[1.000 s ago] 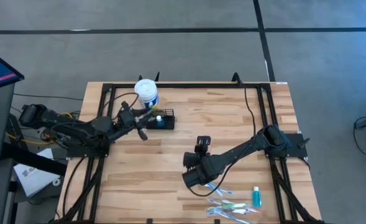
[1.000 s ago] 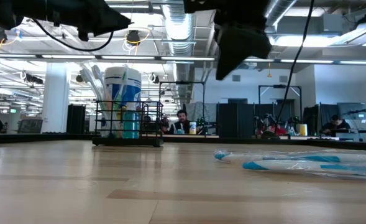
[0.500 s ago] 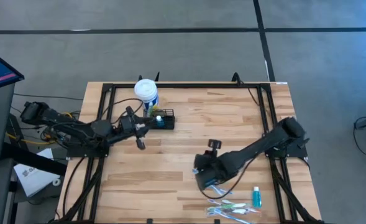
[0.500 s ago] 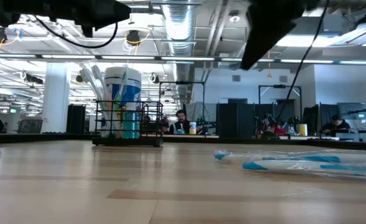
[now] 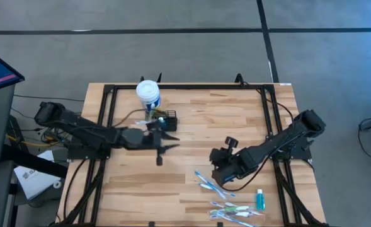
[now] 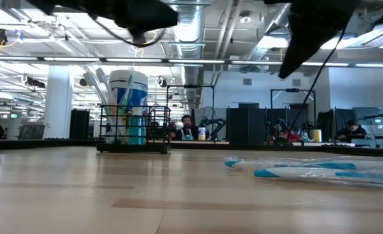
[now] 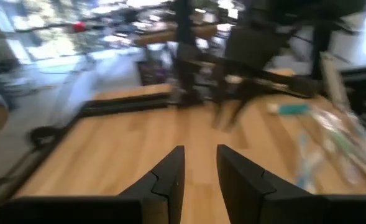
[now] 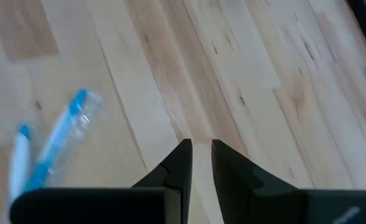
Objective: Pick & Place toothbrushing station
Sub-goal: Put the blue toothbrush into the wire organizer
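The caddy [image 5: 165,120] sits far left on the counter [image 5: 204,120], just beside a white tub [image 5: 148,93]. It looks light, stiff and wiry, so I would pinch its rim. Both the left pincer [image 5: 159,153] and right pincer [image 5: 217,178] are narrow and hold nothing.

free: table [image 5: 191,120] middle | blocked: tub [image 5: 148,92] beside caddy [image 5: 164,120]; toothbrushes [image 5: 226,203] near front-right
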Available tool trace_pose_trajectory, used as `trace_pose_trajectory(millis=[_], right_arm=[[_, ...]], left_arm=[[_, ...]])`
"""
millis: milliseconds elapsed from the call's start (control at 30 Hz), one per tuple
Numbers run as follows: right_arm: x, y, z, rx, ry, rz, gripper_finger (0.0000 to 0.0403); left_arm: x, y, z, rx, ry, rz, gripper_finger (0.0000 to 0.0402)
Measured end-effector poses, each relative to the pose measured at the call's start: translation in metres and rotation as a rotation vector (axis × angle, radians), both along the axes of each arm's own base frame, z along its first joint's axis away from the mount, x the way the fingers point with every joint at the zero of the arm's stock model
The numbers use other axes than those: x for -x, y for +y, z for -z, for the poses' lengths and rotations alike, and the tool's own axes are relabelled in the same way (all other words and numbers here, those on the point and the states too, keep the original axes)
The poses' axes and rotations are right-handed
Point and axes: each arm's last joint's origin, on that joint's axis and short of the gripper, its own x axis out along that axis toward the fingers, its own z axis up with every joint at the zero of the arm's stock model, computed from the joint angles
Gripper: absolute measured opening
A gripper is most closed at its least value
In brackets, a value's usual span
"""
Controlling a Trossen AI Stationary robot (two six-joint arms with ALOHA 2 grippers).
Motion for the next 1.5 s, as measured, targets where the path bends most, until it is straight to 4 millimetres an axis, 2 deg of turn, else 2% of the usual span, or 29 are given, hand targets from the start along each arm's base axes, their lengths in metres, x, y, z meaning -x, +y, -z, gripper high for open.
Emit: trace_pose_trajectory(millis=[200, 367, 733, 900, 1067, 1167, 1500], right_arm=[[0.003, -0.005, 0.003, 0.014, 0.03, 0.031, 0.0052], [0.004, -0.013, 0.003, 0.034, 0.061, 0.067, 0.0052], [-0.001, -0.042, 0.003, 0.071, 0.109, 0.167, 0.0052], [0.004, -0.053, -0.01, 0.092, 0.085, 0.195, 0.0052], [0.014, -0.057, -0.034, 0.093, -0.047, 0.197, 0.0052], [0.021, -0.056, -0.043, 0.102, -0.122, 0.17, 0.0052], [0.059, -0.058, -0.021, 0.004, -0.449, 0.028, 0.0052]], left_arm=[[-0.039, -0.012, 0.014, -0.006, 0.141, 0.105, 0.0088], [-0.065, -0.022, 0.023, 0.019, 0.179, 0.217, 0.0088], [-0.1, -0.043, 0.05, 0.043, 0.259, 0.357, 0.0088], [-0.111, -0.056, 0.062, 0.014, 0.284, 0.391, 0.0088], [-0.121, -0.067, 0.072, 0.001, 0.298, 0.411, 0.0088], [-0.127, -0.07, 0.077, -0.017, 0.301, 0.42, 0.0088], [-0.141, -0.076, 0.093, -0.014, 0.328, 0.5, 0.0088]])
